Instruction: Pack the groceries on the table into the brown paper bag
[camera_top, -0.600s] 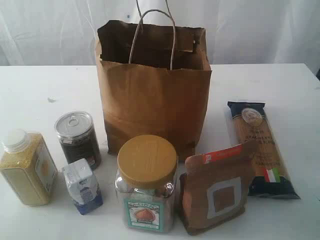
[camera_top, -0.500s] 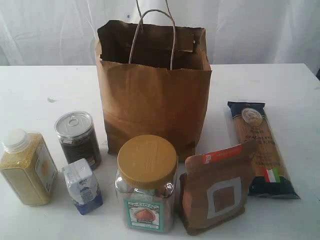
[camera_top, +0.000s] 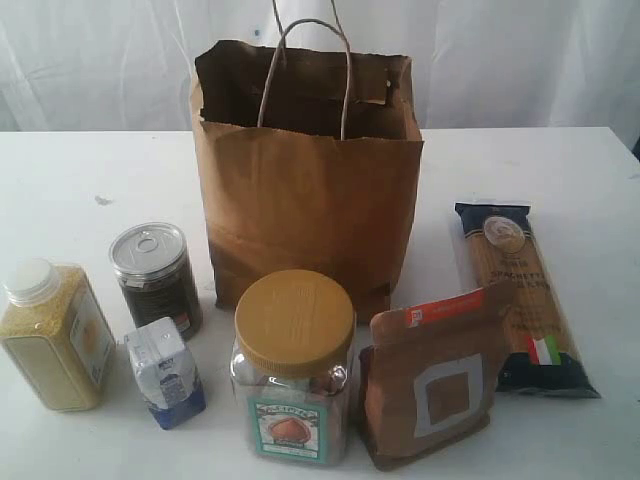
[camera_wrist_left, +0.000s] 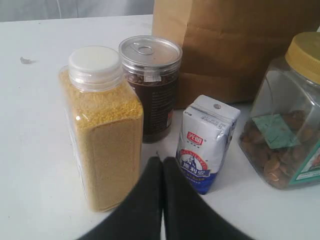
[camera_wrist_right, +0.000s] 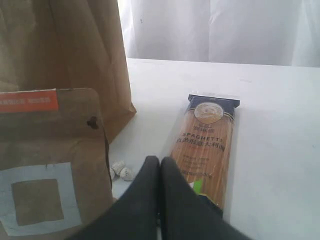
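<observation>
left fingers (camera_wrist_left: 149, 182) pressed together, nothing between them, well above the desk (camera_top: 560, 170), just in front of the grain bottle (camera_wrist_left: 102, 130) and the small carton (camera_wrist_left: 206, 142). right fingers (camera_wrist_right: 150, 182) likewise pinched closed and empty, well above the desk in front of the brown pouch (camera_wrist_right: 50, 160) and the spaghetti packet (camera_wrist_right: 207, 145). The paper bag (camera_top: 310, 200) stands upright with its mouth open at the back middle of the desk, cord handles up. All six groceries sit out on the desk around it. In the exterior view the grain bottle is far left and upright, and the can (camera_top: 155, 275) stands behind the small carton. The nut jar (camera_top: 293, 370) is front centre, just before the bag. The brown pouch stands upright right of the jar, very close to it. The spaghetti packet lies flat on the right, apart from the bag. There is a small dark speck (camera_top: 103, 200) on the desk left of the bag.
</observation>
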